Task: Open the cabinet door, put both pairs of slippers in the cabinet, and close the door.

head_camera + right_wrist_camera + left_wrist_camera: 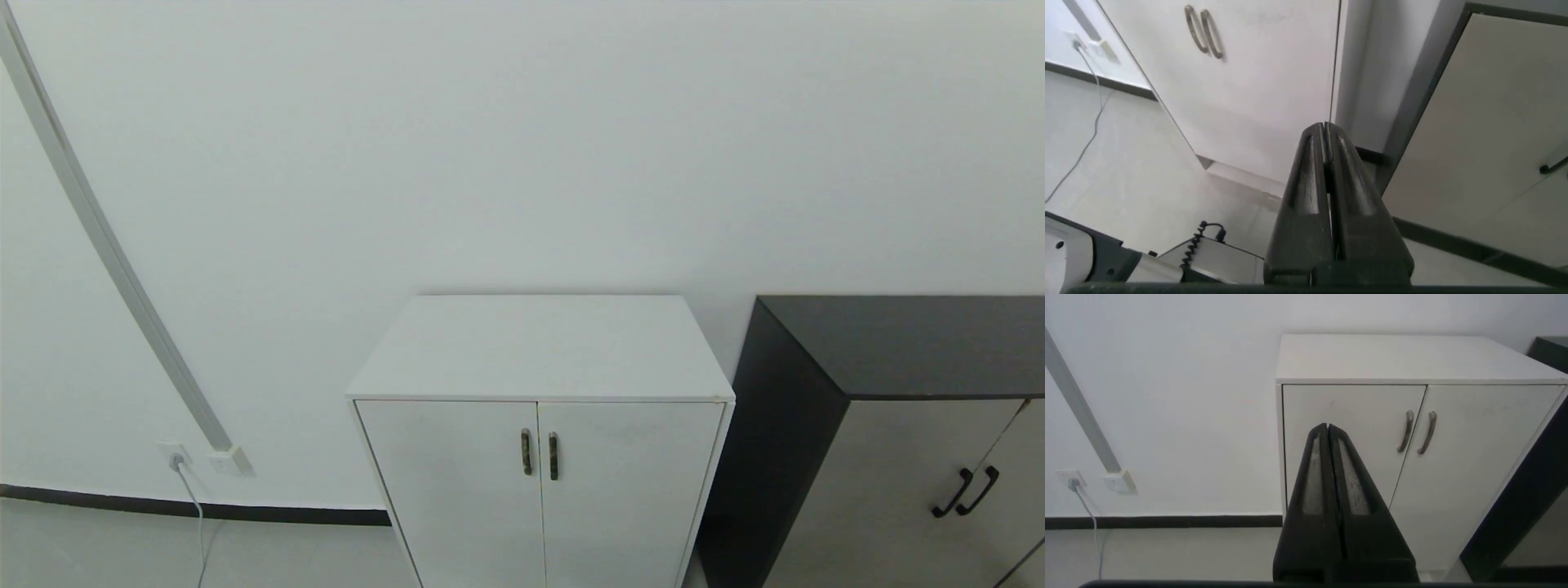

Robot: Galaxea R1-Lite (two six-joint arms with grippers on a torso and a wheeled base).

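White cabinet (543, 351): stands on the floor (98, 547) against the wall (522, 147), in the middle of the head view.
Cabinet doors: the left door (457, 490) and the right door (624, 490) are both shut and flush with the front, meeting at a thin seam in the centre.
Door handles: two slim upright handles, one (526, 452) on the left door and one (553, 456) on the right door, sit just beside each other on either side of the seam.
Left gripper (1328, 429): fingers pressed together with nothing between them. It is held in the air in front of the left door and apart from it.
Right gripper (1325, 126): fingers pressed together and empty. It is held low before the gap between the two cabinets and touches neither.
Dark cabinet (898, 343): stands just to the right of the white one, with pale doors and a pair of black curved handles (967, 490).
Wall socket (174, 454): low on the wall, left of the white cabinet, with a grey cable (198, 523) hanging down to the floor.
Wall trunking (106, 245): a pale strip slanting down the wall to a small box beside the socket.
Skirting (245, 513): a dark band along the foot of the wall.
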